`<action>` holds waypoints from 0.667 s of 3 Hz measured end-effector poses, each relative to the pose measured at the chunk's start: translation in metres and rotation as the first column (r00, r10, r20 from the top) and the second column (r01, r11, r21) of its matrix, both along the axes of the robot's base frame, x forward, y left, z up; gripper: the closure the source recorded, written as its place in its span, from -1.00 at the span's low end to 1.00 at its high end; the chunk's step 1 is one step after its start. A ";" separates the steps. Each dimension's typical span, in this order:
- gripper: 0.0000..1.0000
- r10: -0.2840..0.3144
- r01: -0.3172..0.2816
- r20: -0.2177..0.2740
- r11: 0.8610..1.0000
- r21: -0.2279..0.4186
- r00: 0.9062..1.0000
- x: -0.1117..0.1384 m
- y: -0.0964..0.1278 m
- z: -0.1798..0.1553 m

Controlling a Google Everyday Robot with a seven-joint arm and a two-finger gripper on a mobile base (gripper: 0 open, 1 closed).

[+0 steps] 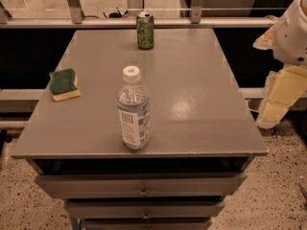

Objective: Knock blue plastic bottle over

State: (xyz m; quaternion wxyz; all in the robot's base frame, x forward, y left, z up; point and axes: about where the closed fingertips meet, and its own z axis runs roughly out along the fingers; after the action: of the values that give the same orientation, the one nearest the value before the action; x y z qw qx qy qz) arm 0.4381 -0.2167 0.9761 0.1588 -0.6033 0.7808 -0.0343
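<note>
The blue plastic bottle (133,110) stands upright near the front edge of the grey table (192,90), a little left of centre. It is clear and bluish, with a white screw cap and a blue-and-white label. My arm hangs at the right edge of the view, off the table's right side. The gripper (274,107) is its pale yellowish lower end, pointing down beside the table's right edge, well apart from the bottle.
A green drink can (145,30) stands upright at the back of the table. A green-and-yellow sponge (64,84) lies near the left edge. Drawers (142,186) sit under the tabletop. A metal rail (144,22) runs behind the table.
</note>
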 end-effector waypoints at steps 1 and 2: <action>-1.00 0.000 0.000 0.000 1.000 0.000 1.000 0.000 0.000 0.000; -1.00 -0.017 0.017 -0.002 0.997 0.075 1.000 0.006 0.020 -0.012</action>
State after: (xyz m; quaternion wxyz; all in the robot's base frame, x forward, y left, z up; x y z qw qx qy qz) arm 0.4445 -0.1971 0.9642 0.1807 -0.5903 0.7867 -0.0059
